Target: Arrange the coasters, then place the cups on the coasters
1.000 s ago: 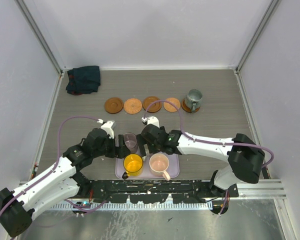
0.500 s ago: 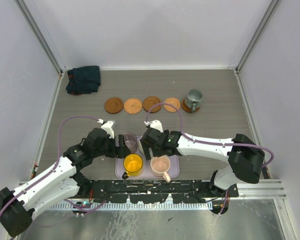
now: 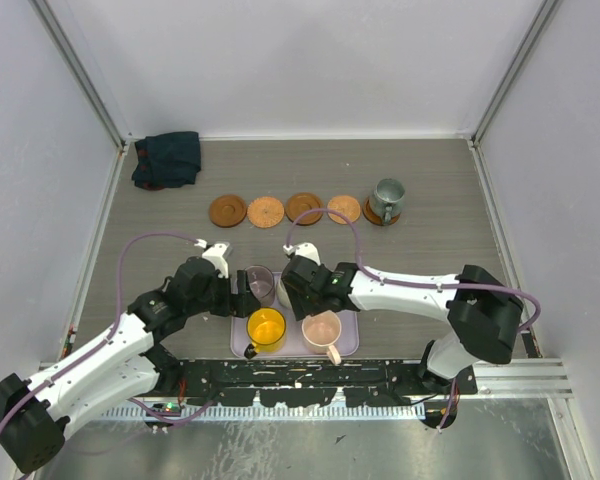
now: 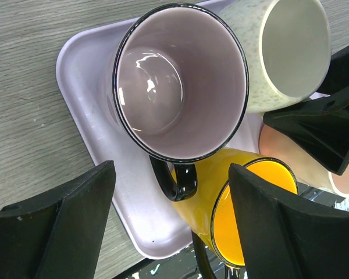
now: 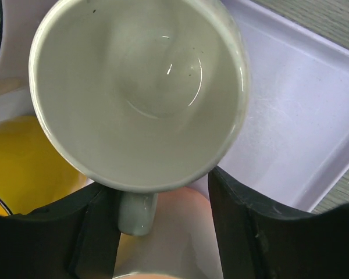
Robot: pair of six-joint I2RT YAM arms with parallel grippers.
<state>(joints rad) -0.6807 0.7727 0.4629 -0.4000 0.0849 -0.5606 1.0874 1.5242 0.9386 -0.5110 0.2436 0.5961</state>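
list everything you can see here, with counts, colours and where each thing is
coasters: five, brown, in a row across the table; the rightmost lies under a cup
grey-green cup: one, grey-green, on the rightmost coaster
purple cup: one, translucent purple, on the tray
cream cup: one, cream white, on the tray beside the purple cup
yellow cup: one, yellow-orange, tray's near left
pink cup: one, pale pink, tray's near right
tray: one, lavender, near edge between the arms
cloth: one, dark teal, far left corner
table: one, grey wood-grain
left gripper: one, black, open astride the purple cup's handle
right gripper: one, black, open astride the cream cup's handle
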